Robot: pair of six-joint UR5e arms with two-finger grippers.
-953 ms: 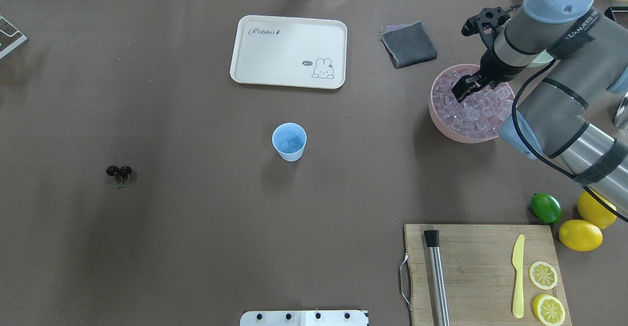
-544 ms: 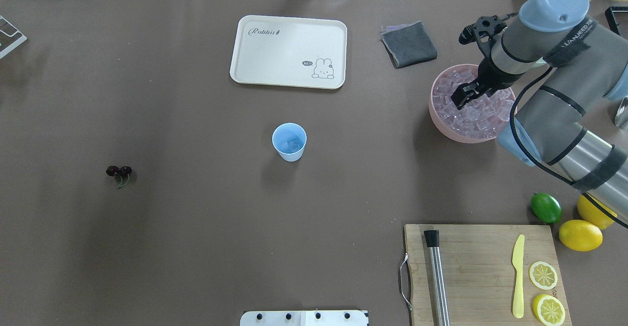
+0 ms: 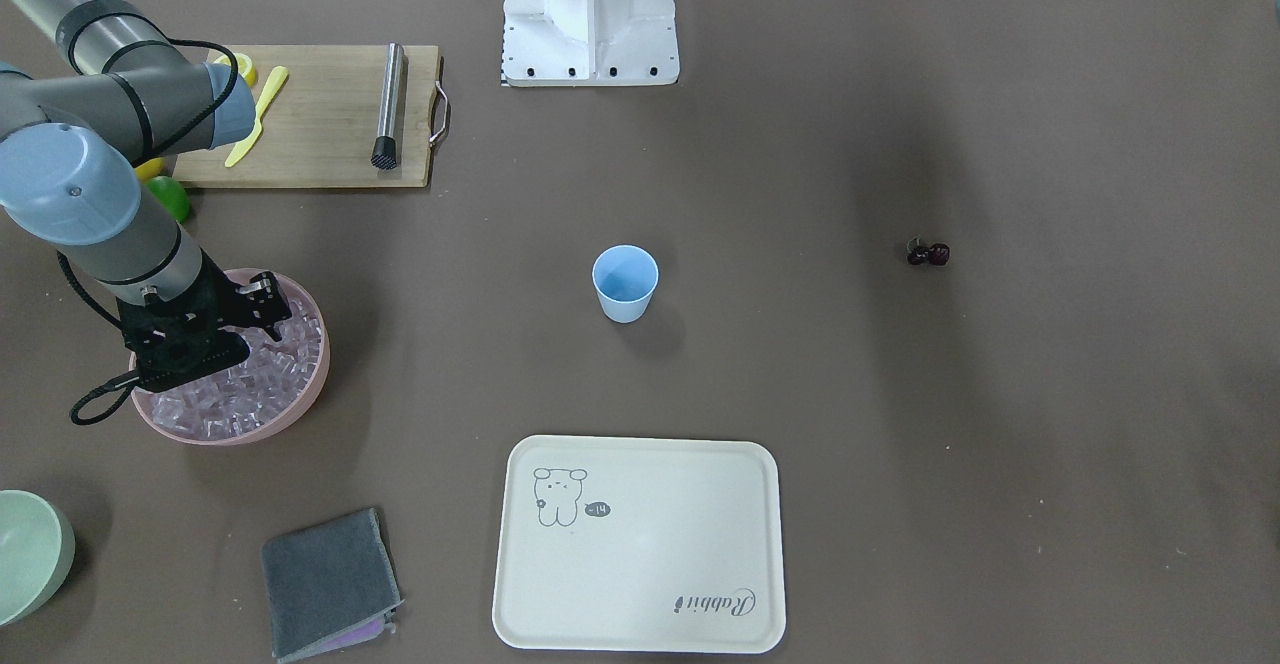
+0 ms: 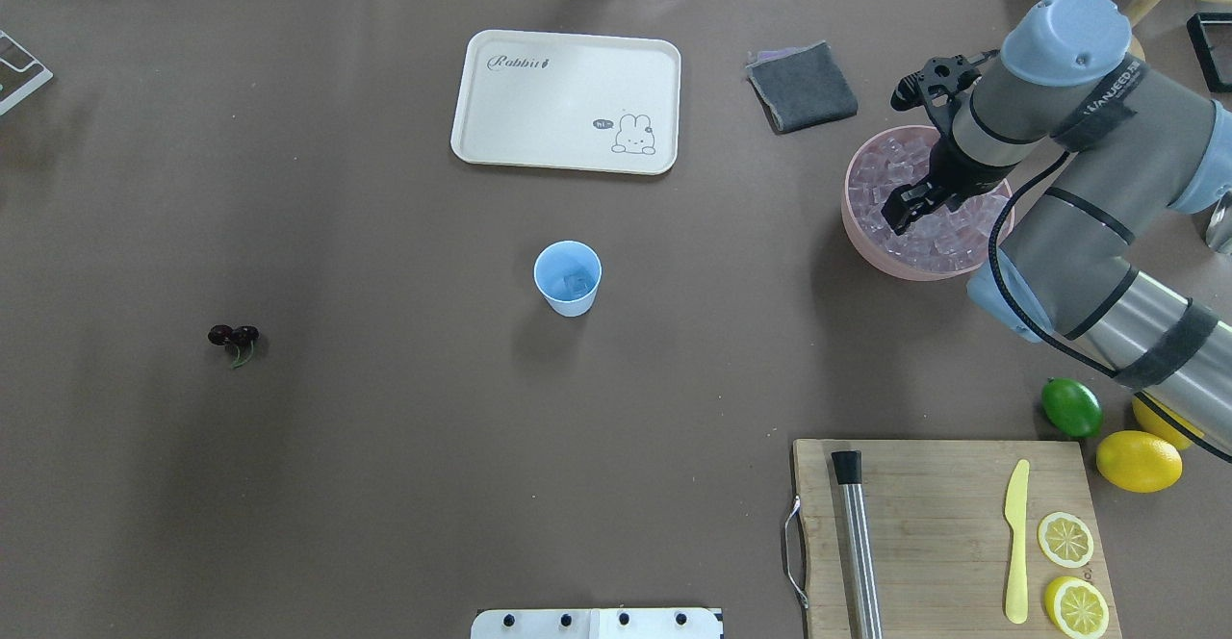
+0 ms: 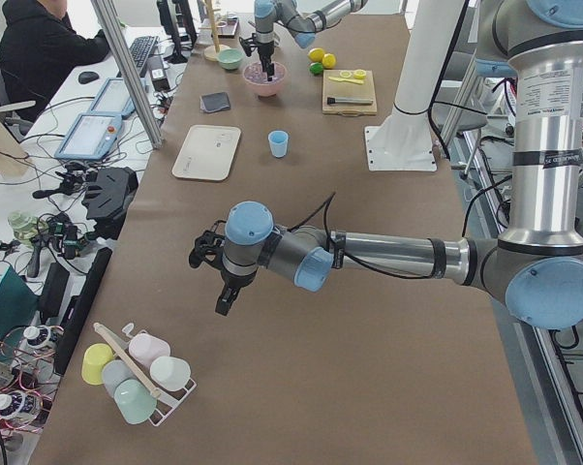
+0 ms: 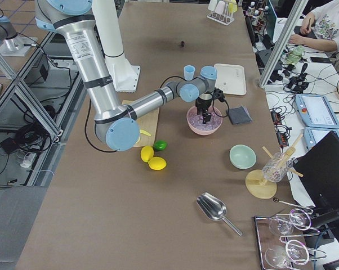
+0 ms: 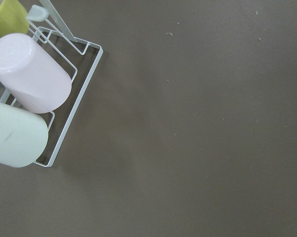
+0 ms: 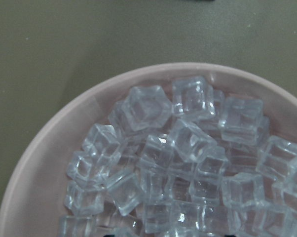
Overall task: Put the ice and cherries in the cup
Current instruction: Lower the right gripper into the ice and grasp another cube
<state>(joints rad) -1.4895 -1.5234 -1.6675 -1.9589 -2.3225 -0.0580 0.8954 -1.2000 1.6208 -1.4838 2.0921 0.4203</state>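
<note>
The light-blue cup (image 4: 568, 278) stands upright mid-table with one ice cube (image 4: 577, 283) in it; it also shows in the front view (image 3: 625, 283). The cherries (image 4: 233, 335) lie alone on the table far to the left. The ice (image 4: 900, 163) fills a wide pink bowl (image 4: 866, 235); the right wrist view shows the ice cubes (image 8: 188, 163) close up. My right gripper (image 4: 903, 210) points down into the bowl, just over the ice, and looks open. My left gripper (image 5: 222, 302) hovers over bare table near a cup rack; I cannot tell if it is open or shut.
A cream tray (image 4: 566, 102) and a grey cloth (image 4: 802, 87) lie at the far side. A cutting board (image 4: 924, 485) carries a steel muddler (image 4: 857, 543), a yellow knife and lemon slices. A lime (image 4: 1071, 406) and lemons sit beside it. A pale green bowl (image 3: 30, 554) sits beyond the pink bowl.
My right gripper has dropped lower into the pink bowl and shifted slightly toward the robot's side. The cup and the cherries have not moved.
</note>
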